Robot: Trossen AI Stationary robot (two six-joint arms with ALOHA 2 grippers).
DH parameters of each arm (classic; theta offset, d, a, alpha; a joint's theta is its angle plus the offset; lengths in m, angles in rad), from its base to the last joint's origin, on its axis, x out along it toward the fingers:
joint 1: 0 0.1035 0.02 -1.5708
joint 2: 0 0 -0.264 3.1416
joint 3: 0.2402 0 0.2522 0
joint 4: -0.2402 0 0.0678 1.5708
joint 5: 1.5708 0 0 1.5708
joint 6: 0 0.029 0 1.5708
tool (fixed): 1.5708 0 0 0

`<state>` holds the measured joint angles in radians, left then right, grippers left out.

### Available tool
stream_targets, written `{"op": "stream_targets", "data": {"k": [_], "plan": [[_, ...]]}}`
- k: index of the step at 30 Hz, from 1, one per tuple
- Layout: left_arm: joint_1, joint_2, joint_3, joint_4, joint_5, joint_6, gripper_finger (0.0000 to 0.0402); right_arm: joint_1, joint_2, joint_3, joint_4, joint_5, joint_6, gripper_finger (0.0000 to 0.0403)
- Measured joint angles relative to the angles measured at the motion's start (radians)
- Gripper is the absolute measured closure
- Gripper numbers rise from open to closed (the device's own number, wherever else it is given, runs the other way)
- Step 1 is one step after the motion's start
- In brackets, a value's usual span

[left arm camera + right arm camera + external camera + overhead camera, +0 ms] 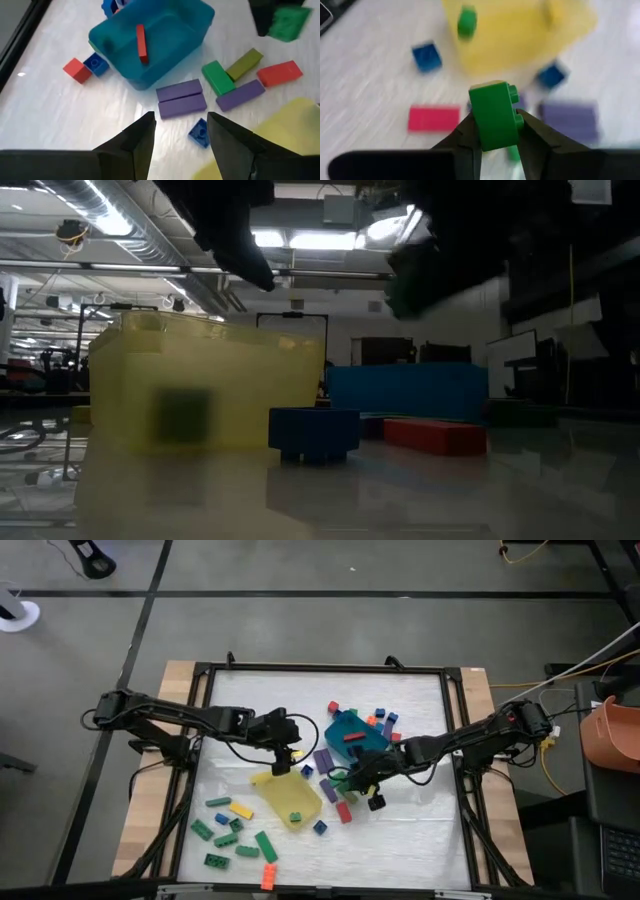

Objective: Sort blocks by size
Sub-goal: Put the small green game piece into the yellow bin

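Observation:
My right gripper (495, 131) is shut on a short green block (494, 119), held above the table between the yellow tray (287, 798) and the teal-blue tray (350, 730). The yellow tray holds one green block (466, 22). A red bar (141, 44) lies in the teal-blue tray (150, 45). My left gripper (180, 127) hovers open and empty by the yellow tray's far edge (288, 758). Purple bars (181, 99), a small blue block (199, 133), and green, olive and red blocks lie flat on the table beyond it. My right gripper pinches the green block by two opposite side faces (479, 131), one finger on each. The fingers slant down from the table's right side. The block is lifted clear of the table, its studs (515, 106) turned sideways.
A cluster of green, yellow, blue and orange blocks (235, 830) lies at the table's near left. More loose blocks (380, 720) sit behind the teal-blue tray. A red bar (434, 119) and blue blocks (426, 56) lie under my right gripper. A black frame (200, 670) rims the table.

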<state>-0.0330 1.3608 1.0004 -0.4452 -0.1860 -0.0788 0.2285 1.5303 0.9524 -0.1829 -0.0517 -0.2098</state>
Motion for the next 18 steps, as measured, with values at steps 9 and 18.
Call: {"op": "stream_targets", "data": {"k": [9, 18], "plan": [[0.002, 0.001, 0.0, 0.016, -0.001, 0.0, 0.0234, 0.0, 0.151, 0.001, 0.358, -0.143, -0.302, 0.0286], [0.003, 0.001, 0.0, 0.014, -0.002, 0.006, 0.0234, -0.009, 0.257, 0.001, 0.623, -0.237, -0.43, 0.0302]]}}
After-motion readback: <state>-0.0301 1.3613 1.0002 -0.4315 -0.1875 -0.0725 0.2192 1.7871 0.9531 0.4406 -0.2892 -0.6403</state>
